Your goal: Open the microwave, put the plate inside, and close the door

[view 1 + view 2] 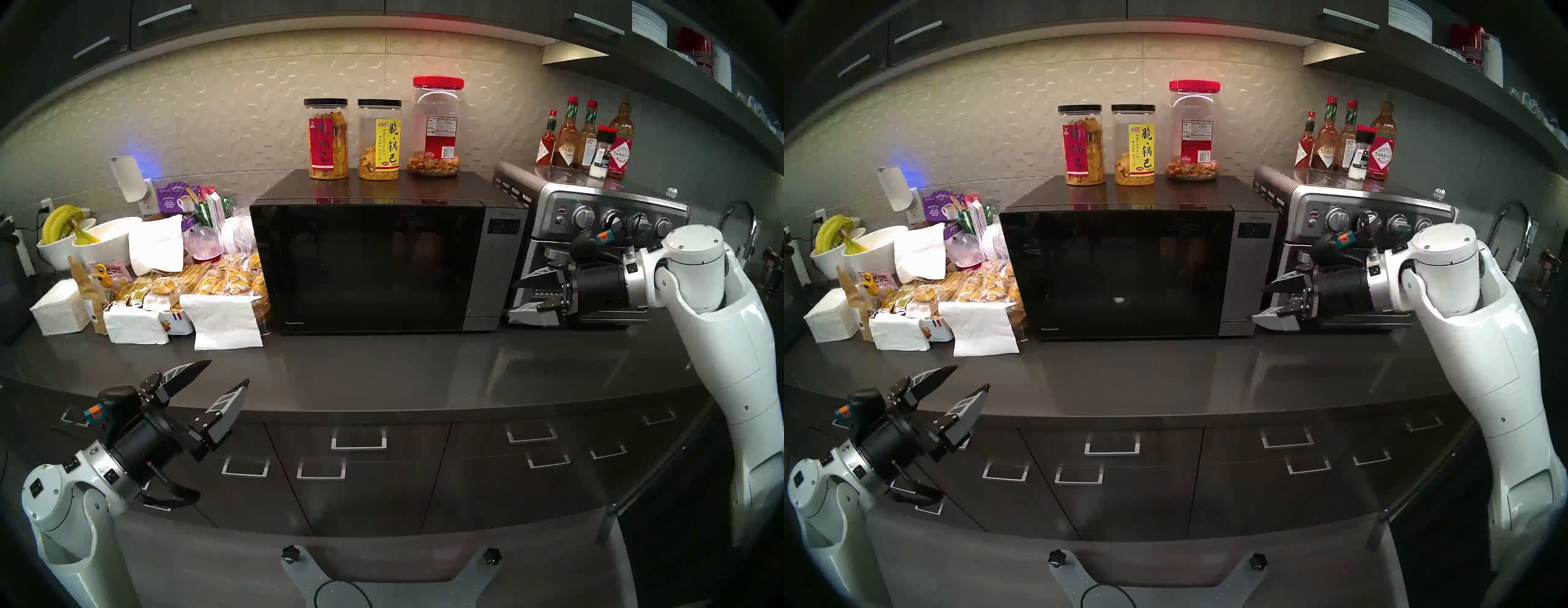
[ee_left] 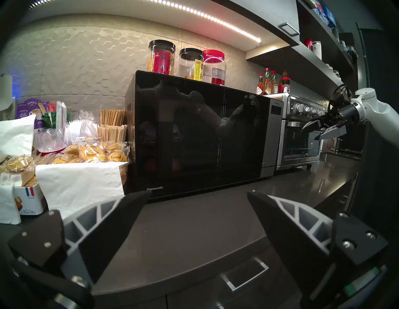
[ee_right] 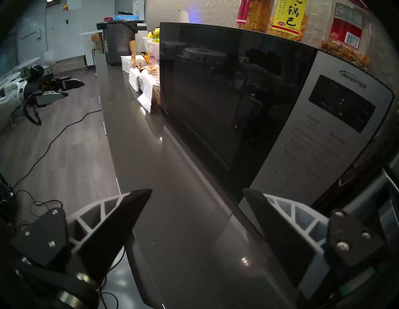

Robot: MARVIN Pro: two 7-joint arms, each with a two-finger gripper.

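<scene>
Microwave closed on the counter, both my grippers empty and spread wide.

The door is shut flat and faces me, its long side running left to right; the grey touch panel is at its right end. I cannot see the plate in any view. My right gripper hangs just beside the panel's lower right corner, its fingers pointing left along the microwave front, and it holds nothing. Directly behind this gripper stands the toaster oven. My left gripper is well apart, at the counter edge to the left of the door, fingers wide, also holding nothing. Beyond it, left of the microwave, snack packets and napkins are crowded together. Three jars stand on the microwave top.
</scene>
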